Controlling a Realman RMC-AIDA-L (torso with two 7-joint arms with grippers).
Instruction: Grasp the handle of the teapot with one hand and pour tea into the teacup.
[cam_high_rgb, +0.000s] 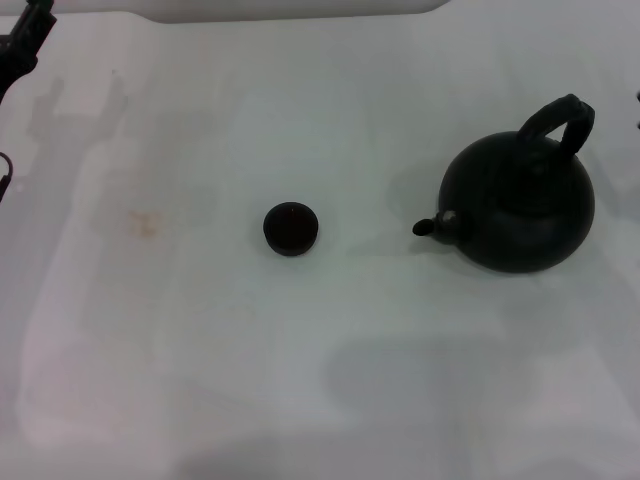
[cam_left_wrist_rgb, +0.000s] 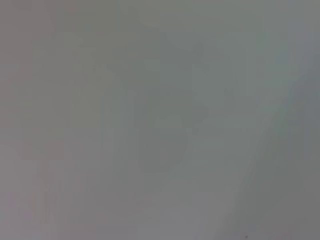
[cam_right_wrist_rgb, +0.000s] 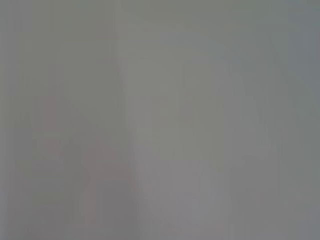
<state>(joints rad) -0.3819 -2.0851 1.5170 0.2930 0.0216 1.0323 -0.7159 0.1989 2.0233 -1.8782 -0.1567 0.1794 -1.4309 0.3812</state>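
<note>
- Far left: the left hand (cam_high_rgb: 22, 40) shows only as a dark part at the table's (cam_high_rgb: 200, 380) far left edge; whether it is wide or narrow I cannot tell.
- Centre: the teacup (cam_high_rgb: 291, 228) stands alone, well apart from both arms.
- Right: the teapot (cam_high_rgb: 519, 200) points its spout at the cup, its handle (cam_high_rgb: 556, 125) arching overhead.
- The right hand is out of view, yet its side is probably nearer.
- No writing or brand is legible.

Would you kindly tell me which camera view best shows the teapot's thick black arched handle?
The head view: the thick black arched handle stands clear above the round matte black teapot. Both wrist views show only blank pale surface, with no handle visible.
</note>
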